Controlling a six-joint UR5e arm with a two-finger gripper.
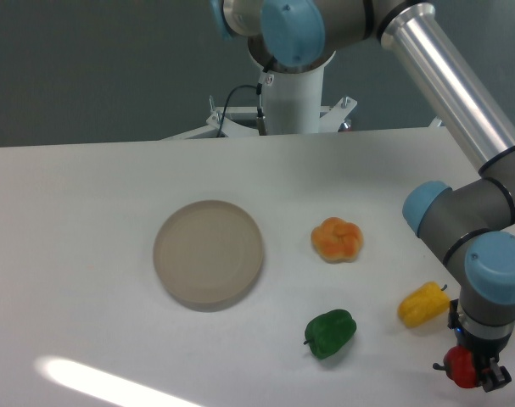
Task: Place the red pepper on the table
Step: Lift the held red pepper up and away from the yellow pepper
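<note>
The red pepper hangs in the air over the table's near right corner, close to the front edge, pinched between the fingers of the gripper, stem pointing left, long axis roughly sideways. The yellow pepper lies just up-left. Wide bare tabletop spreads left of the green pepper, the orange pepper and the beige plate.
</note>
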